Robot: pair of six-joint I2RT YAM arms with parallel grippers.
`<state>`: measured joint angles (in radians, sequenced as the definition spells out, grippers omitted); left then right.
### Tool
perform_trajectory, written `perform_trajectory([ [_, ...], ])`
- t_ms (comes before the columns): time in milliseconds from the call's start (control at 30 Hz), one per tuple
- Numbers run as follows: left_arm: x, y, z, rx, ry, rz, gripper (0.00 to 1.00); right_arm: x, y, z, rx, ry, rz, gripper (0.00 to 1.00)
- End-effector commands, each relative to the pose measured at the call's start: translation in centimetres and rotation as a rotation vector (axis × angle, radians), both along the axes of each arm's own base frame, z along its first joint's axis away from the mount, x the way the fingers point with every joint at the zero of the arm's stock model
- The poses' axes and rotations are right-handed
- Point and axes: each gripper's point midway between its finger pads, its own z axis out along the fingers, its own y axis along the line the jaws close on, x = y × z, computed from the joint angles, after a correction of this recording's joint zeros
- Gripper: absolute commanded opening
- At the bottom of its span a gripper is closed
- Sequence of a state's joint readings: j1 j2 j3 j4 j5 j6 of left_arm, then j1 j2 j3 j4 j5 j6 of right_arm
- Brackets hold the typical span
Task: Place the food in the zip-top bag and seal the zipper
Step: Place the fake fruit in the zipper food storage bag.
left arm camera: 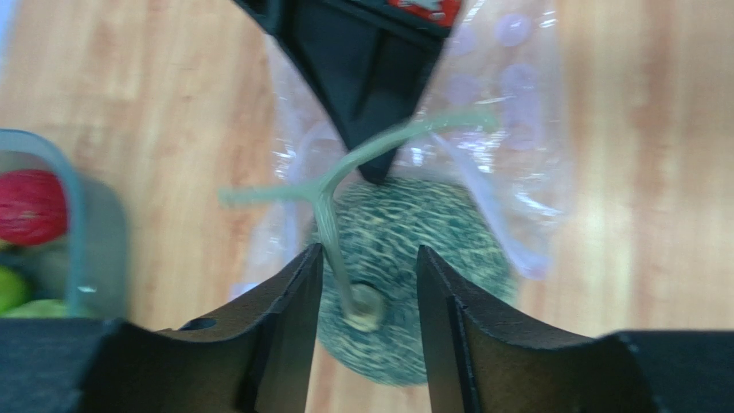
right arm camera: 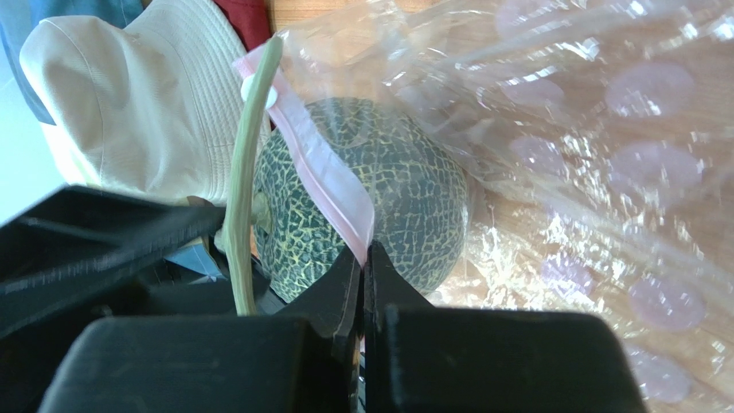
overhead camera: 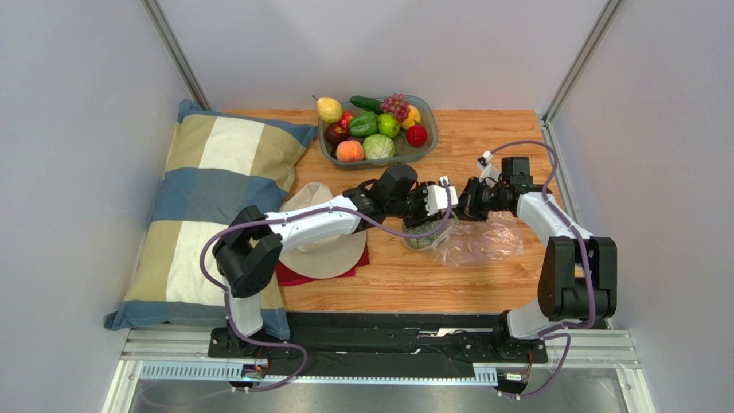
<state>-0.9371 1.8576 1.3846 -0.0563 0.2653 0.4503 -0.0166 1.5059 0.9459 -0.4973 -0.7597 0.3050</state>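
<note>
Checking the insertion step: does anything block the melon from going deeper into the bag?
Nothing visible does. The melon lies partly through the mouth of the bag, which the right gripper holds up, shut on the zipper. The left gripper has its jaws open on either side of the stem.

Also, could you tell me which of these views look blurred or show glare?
Left wrist: soft all over, the melon smeared. Right wrist: melon netting crisp, bright glare on the zip-top bag. Top external: sharp and evenly lit.

The melon (overhead camera: 421, 236) lies in the bag (overhead camera: 484, 241) mouth, hat (overhead camera: 323, 251) left.
</note>
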Motion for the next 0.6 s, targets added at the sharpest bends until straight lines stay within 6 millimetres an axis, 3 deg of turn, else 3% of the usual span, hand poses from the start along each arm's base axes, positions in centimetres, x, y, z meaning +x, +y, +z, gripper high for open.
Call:
perform_trajectory([
  [0,-3.1,1.5,4.3,-0.104,0.242,-0.005,0.53,0.3,-0.5,-0.3,-0.018,-0.025,0.008,0.0],
  [67,-2.8,2.6,4.8,-0.125,0.301,0.048,0.53,0.3,-0.7,-0.5,-0.024,-0.026,0.01,0.0],
  [133,-1.3,4.3,5.9,-0.165,0.314,0.138,0.53,0.2,-0.9,-0.7,-0.029,-0.028,0.012,0.0],
  [200,-0.5,6.1,5.6,-0.176,0.363,0.24,0.53,0.1,-1.0,-1.0,-0.036,-0.029,0.018,0.0],
  [333,-1.3,7.9,3.0,-0.124,0.489,0.327,0.42,0.0,-1.3,-1.6,-0.047,-0.025,0.019,0.0],
  [367,-2.0,8.2,1.5,-0.101,0.549,0.356,0.4,-0.2,-1.4,-1.9,-0.05,-0.017,0.019,0.0],
  [567,-3.2,8.1,-2.8,-0.049,0.784,0.443,0.36,-0.4,-2.0,-3.0,-0.072,-0.006,0.02,0.0],
])
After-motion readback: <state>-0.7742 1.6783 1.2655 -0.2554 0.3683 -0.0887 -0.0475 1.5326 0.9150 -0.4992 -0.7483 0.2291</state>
